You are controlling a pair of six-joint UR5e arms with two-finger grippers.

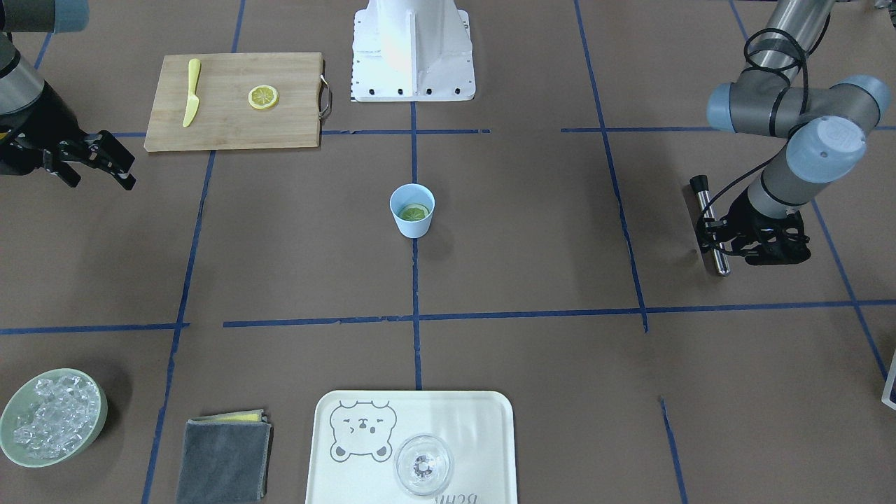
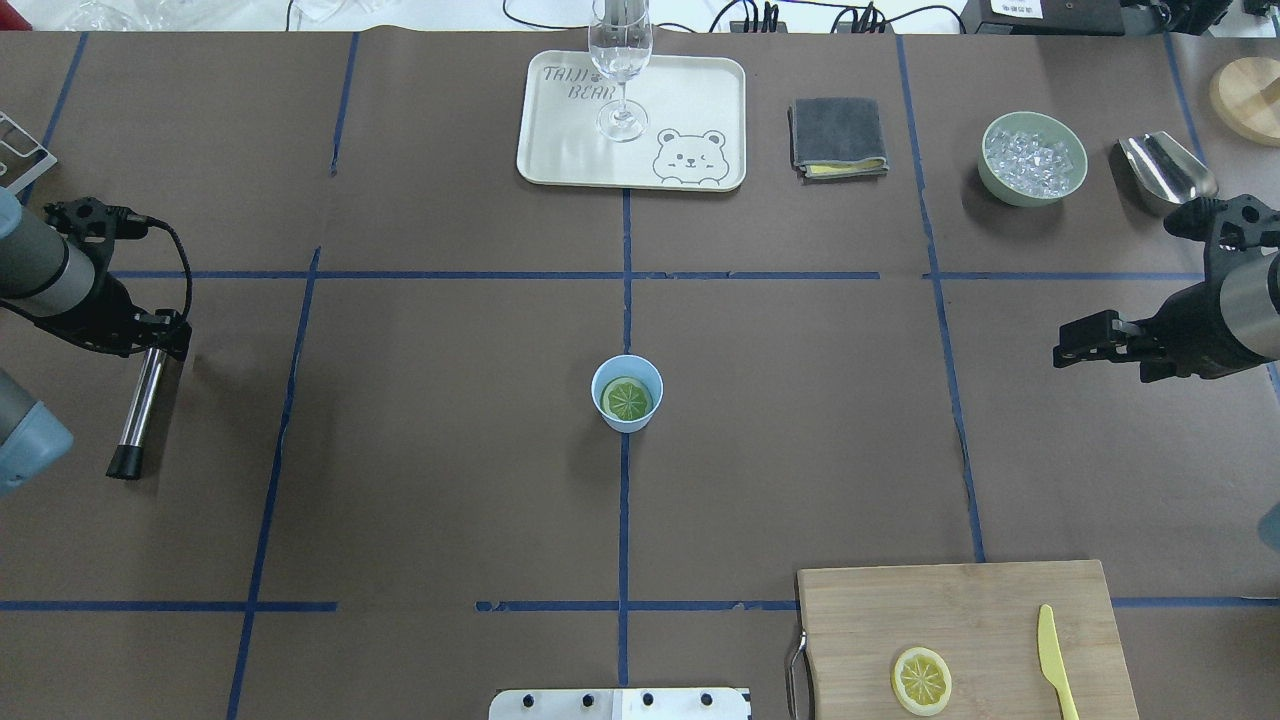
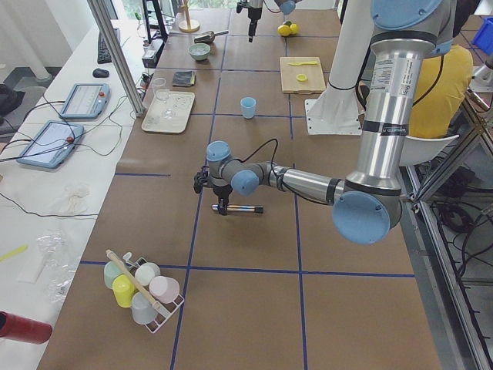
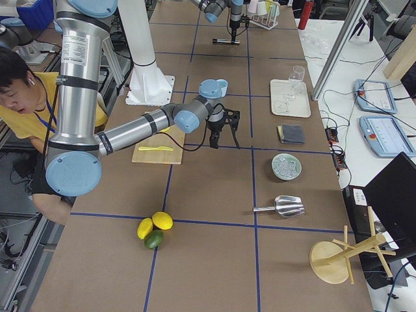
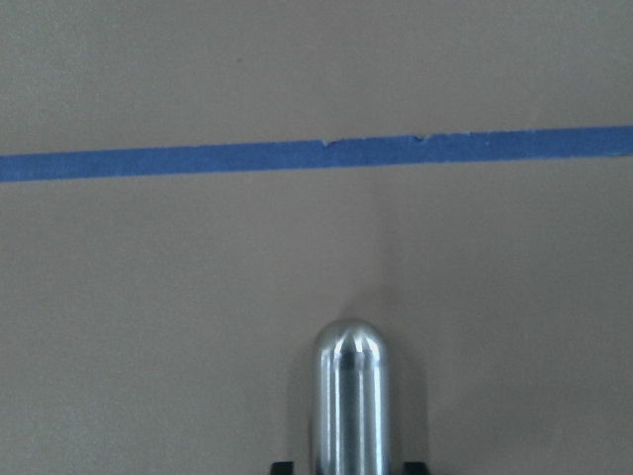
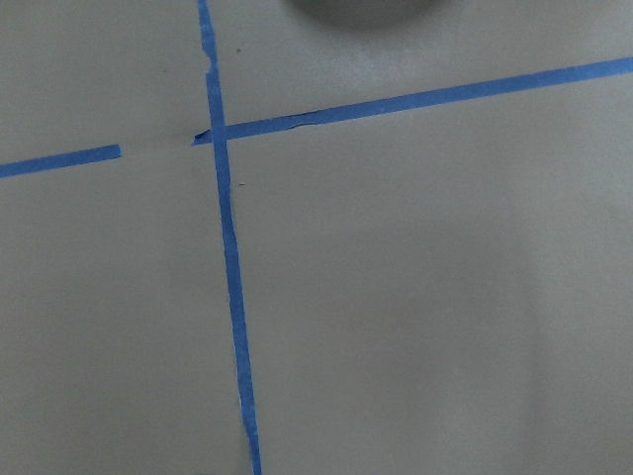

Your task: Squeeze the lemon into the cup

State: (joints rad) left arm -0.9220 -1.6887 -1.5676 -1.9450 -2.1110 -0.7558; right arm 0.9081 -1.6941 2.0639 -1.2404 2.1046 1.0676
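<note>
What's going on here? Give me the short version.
A lime slice already lies inside the blue cup at the centre. The left pincer is opening around a metal rod lying on the table. The right pincer hovers open and empty near the cutting board, where a lemon slice and a yellow knife sit.

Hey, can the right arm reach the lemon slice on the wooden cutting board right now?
Probably yes. The right gripper is empty with fingers open, and the round yellow lemon slice lies flat on the wooden cutting board, apart from the yellow plastic knife; nothing shows between them.
</note>
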